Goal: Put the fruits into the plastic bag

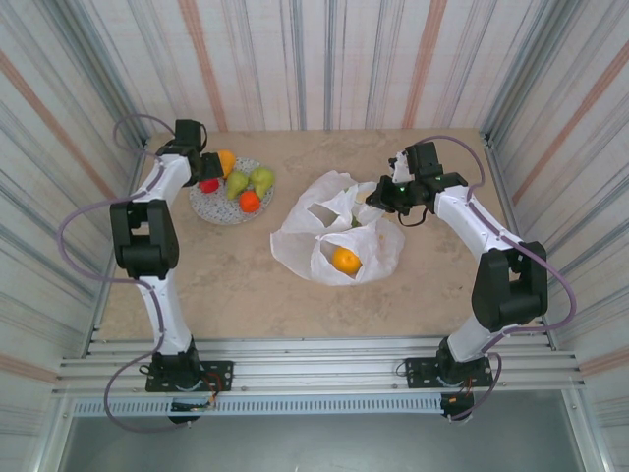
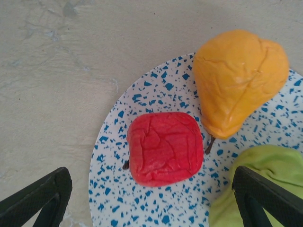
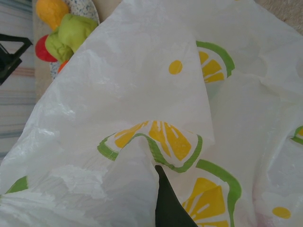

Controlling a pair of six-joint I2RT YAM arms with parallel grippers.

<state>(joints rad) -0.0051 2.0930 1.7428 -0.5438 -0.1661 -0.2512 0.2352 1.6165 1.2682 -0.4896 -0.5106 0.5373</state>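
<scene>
On the speckled plate (image 1: 218, 207) lie a red fruit (image 2: 164, 149), a yellow-orange pear (image 2: 239, 80), two green pears (image 1: 237, 183) (image 1: 261, 178) and a small orange-red fruit (image 1: 250, 201). My left gripper (image 2: 151, 208) hangs open just above the plate, its fingers (image 2: 40, 198) on either side of the red fruit and not touching it. The white citrus-print plastic bag (image 1: 324, 221) lies mid-table with an orange (image 1: 345, 260) inside. My right gripper (image 1: 379, 198) is shut on the bag's upper edge; one dark fingertip (image 3: 163, 189) pokes out from under a plastic fold (image 3: 142, 156).
Striped walls enclose the table on three sides. The plate's fruits (image 3: 71, 35) also appear past the bag's rim in the right wrist view. Bare tabletop (image 1: 197, 285) lies in front of the plate and bag.
</scene>
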